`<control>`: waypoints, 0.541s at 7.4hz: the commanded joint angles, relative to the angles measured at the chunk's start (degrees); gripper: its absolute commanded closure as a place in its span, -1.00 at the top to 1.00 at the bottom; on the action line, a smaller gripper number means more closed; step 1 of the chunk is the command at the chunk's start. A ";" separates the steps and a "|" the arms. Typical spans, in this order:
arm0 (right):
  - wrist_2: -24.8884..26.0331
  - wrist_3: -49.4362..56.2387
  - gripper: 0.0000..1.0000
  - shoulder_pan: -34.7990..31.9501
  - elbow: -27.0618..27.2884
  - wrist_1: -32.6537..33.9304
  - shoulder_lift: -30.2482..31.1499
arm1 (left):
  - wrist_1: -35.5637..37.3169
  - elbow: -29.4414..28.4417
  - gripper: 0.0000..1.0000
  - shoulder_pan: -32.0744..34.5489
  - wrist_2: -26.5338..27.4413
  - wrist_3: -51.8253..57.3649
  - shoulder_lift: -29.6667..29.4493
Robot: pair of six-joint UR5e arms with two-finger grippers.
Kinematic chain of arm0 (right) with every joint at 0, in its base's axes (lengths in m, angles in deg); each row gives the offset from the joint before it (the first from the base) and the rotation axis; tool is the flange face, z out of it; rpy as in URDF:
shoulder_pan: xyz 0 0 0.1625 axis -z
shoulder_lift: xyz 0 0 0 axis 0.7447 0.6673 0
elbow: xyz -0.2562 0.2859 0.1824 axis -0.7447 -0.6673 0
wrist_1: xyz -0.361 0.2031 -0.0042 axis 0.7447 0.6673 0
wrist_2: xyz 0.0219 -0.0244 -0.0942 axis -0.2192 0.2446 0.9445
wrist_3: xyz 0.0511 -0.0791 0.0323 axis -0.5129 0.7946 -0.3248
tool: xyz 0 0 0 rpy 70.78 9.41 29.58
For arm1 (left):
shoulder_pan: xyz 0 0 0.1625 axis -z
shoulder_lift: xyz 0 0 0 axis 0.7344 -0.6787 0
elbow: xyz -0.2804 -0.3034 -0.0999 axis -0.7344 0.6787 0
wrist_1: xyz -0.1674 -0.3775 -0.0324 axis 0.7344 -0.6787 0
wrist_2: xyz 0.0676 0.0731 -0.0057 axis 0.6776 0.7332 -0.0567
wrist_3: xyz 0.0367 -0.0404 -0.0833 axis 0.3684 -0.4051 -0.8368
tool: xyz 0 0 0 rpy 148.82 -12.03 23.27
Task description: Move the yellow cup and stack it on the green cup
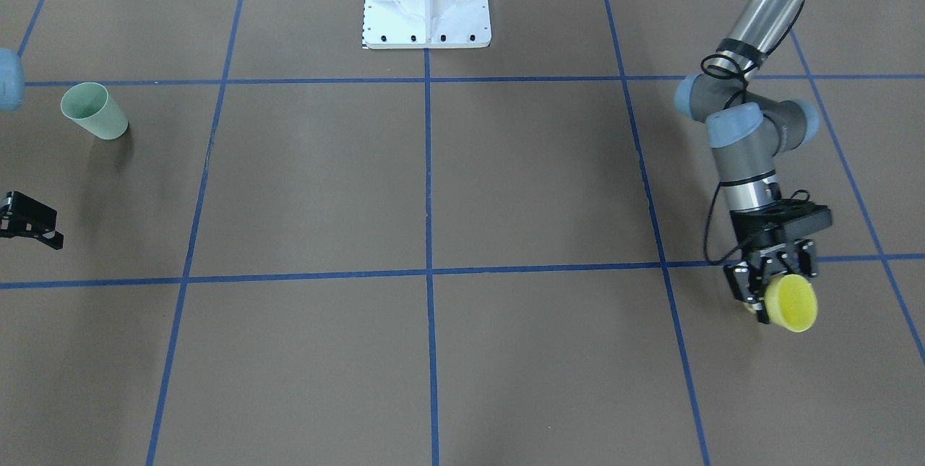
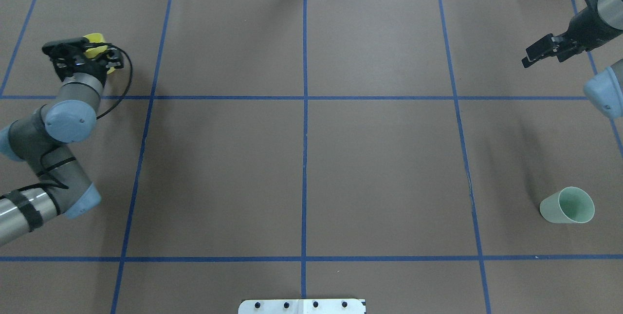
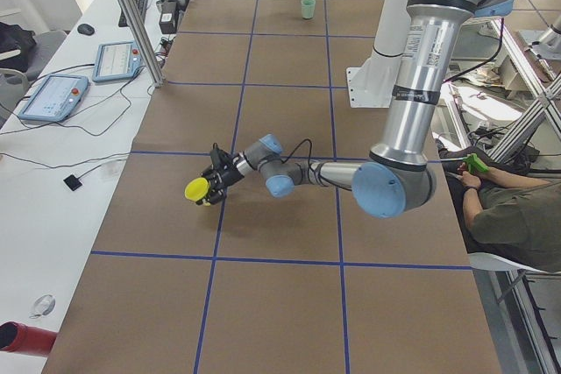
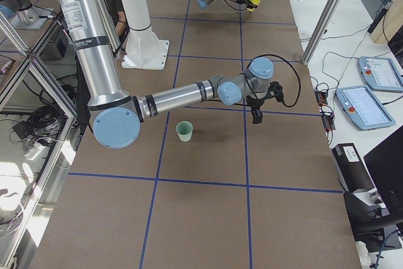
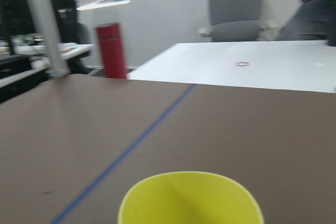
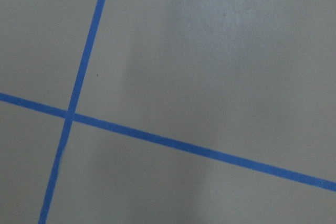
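The yellow cup (image 1: 793,303) is tipped on its side with its mouth facing away from the wrist, in my left gripper (image 1: 775,284), which is shut on it just above the table. The cup also shows in the overhead view (image 2: 94,40) beyond the left gripper (image 2: 85,56), and its rim fills the bottom of the left wrist view (image 5: 191,199). The green cup (image 2: 568,205) stands upright at the opposite end of the table (image 1: 94,112). My right gripper (image 2: 542,51) hovers open and empty, well beyond the green cup; it sits at the front-facing view's left edge (image 1: 29,224).
The white robot base (image 1: 426,0) stands at the table's middle edge. Blue tape lines (image 2: 304,109) grid the brown table. A red bottle (image 5: 111,50) and a white side table (image 5: 252,64) lie past the long edge opposite the base.
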 commanded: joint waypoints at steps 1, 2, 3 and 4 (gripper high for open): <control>-0.02 -6.63 1.00 1.28 -0.81 -0.09 -4.61 | -2.92 -0.73 0.07 -1.67 -4.17 3.84 -11.32; -0.02 -9.62 1.00 1.90 -0.81 -0.09 -6.20 | -3.01 0.49 0.08 -3.24 -5.24 3.93 -13.80; -0.02 -10.43 1.00 1.99 -0.72 0.00 -7.08 | -6.93 2.16 0.06 -7.34 -6.82 4.54 -14.34; -0.20 -13.40 1.00 2.87 -0.55 -0.09 -8.22 | -11.32 3.57 0.06 -9.73 -12.40 9.34 -16.52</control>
